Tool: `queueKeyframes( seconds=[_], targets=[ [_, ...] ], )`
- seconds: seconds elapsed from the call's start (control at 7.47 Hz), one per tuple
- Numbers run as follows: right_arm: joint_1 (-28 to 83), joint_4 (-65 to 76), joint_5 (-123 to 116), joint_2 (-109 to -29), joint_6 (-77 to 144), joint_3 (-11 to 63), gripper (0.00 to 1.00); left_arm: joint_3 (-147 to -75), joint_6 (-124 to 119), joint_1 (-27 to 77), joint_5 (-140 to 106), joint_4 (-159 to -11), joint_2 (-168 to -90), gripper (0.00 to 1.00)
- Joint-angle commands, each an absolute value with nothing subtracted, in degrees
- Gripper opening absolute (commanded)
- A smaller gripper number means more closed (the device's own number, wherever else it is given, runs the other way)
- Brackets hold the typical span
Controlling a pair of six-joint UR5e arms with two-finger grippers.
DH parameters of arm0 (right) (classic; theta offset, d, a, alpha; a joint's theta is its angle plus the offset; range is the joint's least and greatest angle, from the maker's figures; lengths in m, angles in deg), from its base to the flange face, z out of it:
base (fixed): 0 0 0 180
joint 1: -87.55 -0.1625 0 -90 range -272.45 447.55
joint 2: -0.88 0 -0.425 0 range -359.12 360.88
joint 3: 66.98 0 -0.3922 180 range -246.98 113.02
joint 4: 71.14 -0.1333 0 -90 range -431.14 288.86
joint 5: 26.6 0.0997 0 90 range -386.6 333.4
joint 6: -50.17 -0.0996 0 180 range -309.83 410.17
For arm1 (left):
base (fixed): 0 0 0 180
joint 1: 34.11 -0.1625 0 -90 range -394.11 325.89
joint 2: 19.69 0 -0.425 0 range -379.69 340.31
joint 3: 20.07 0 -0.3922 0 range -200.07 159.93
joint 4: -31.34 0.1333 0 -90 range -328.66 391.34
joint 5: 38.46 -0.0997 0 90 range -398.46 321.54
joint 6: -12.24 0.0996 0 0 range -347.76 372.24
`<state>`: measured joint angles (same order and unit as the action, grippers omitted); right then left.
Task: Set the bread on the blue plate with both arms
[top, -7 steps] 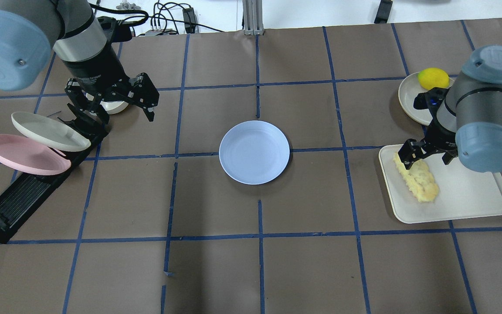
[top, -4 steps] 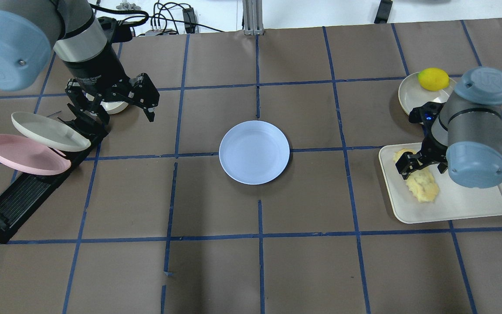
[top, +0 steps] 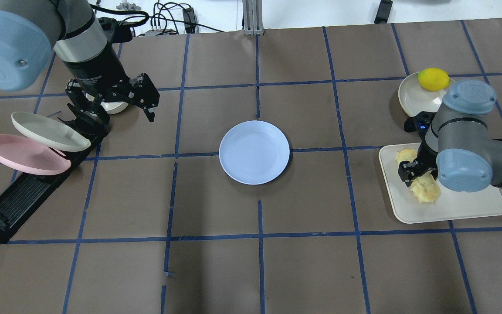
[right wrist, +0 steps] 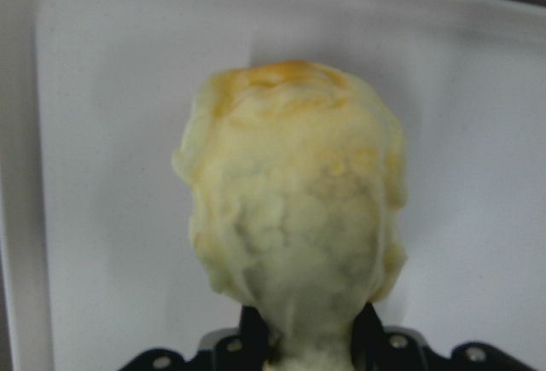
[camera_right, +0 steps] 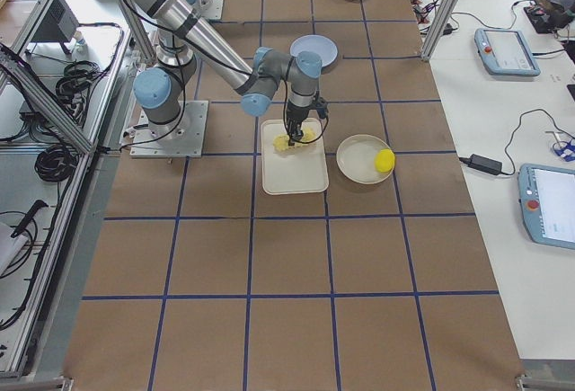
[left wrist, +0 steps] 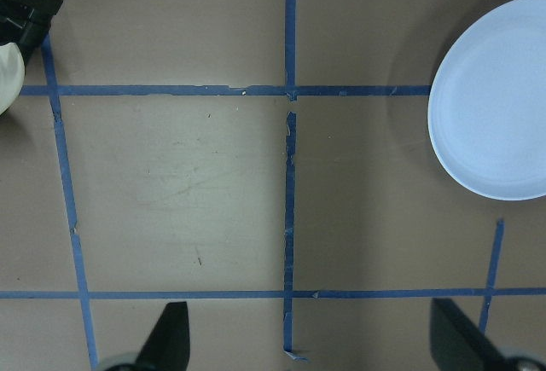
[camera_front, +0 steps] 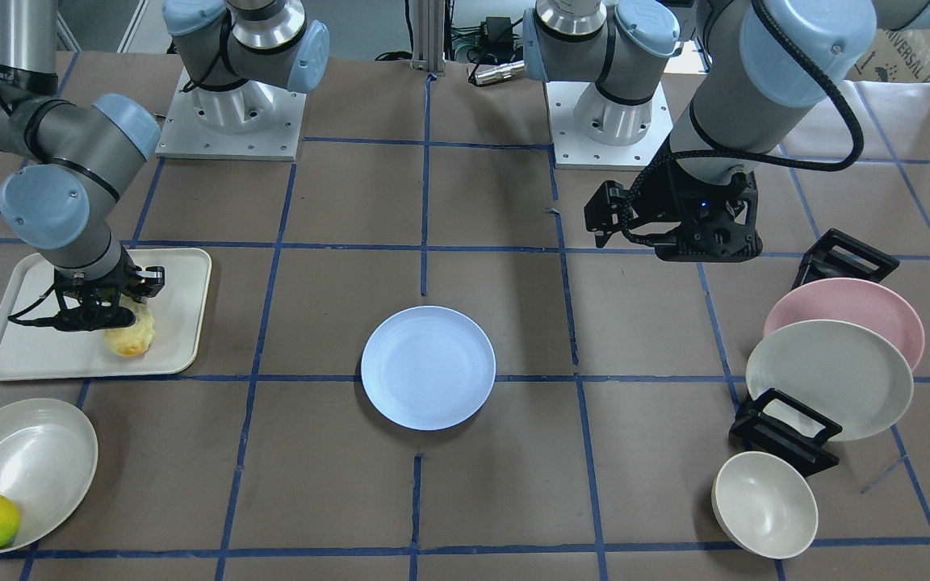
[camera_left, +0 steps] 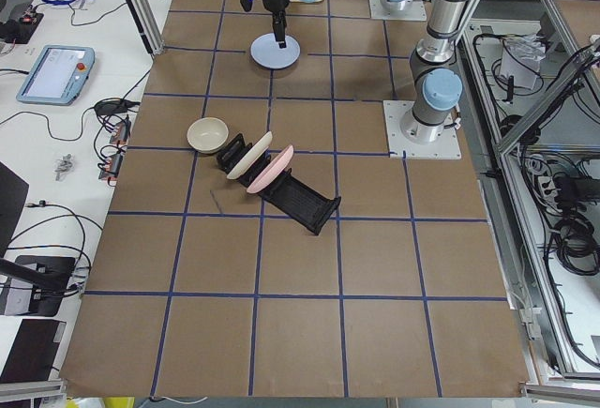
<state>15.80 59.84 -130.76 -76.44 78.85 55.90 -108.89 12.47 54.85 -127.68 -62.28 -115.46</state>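
The bread (top: pixel 425 192) lies on a white tray (top: pixel 473 205) at the right of the table. My right gripper (top: pixel 415 174) is down over the loaf's middle. In the right wrist view the fingers (right wrist: pixel 254 337) press both sides of the bread (right wrist: pixel 290 192), so the gripper (right wrist: pixel 309 341) is shut on it. The front view shows one golden end (camera_front: pixel 130 335) past the gripper (camera_front: pixel 102 319). The blue plate (top: pixel 254 152) sits empty at the table's centre. My left gripper (top: pixel 111 111) hangs open and empty at the far left; its wrist view shows the plate's edge (left wrist: pixel 503 98).
A lemon (top: pixel 433 79) lies in an off-white dish (top: pixel 412 98) behind the tray. A black dish rack (top: pixel 20 200) at the left holds a pink plate (top: pixel 24 155) and an off-white plate (top: pixel 48 131). A small bowl (camera_front: pixel 764 504) stands by the rack's end.
My right gripper has come down and moved along the loaf toward its middle, now pinching it. The left arm, the plate and the bread have not moved.
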Motion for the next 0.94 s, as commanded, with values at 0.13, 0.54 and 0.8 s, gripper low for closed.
queueKeyframes(
  seconds=[0.13, 0.54, 0.8],
  targets=[
    [14.69, 46.97, -122.89, -83.21, 76.99, 49.25, 0.15, -108.93, 12.5, 54.93, -127.84, -62.35, -115.41, 1.0],
    [0.6, 35.23, -121.44, -80.97, 60.42, 36.42, 0.17, -109.1, 12.5, 55.01, -127.93, -62.44, -115.32, 1.0],
    [-8.82, 33.02, -121.26, -76.58, 55.29, 29.83, 0.19, -109.1, 12.68, 55.01, -127.93, -62.53, -115.23, 1.0]
  ],
)
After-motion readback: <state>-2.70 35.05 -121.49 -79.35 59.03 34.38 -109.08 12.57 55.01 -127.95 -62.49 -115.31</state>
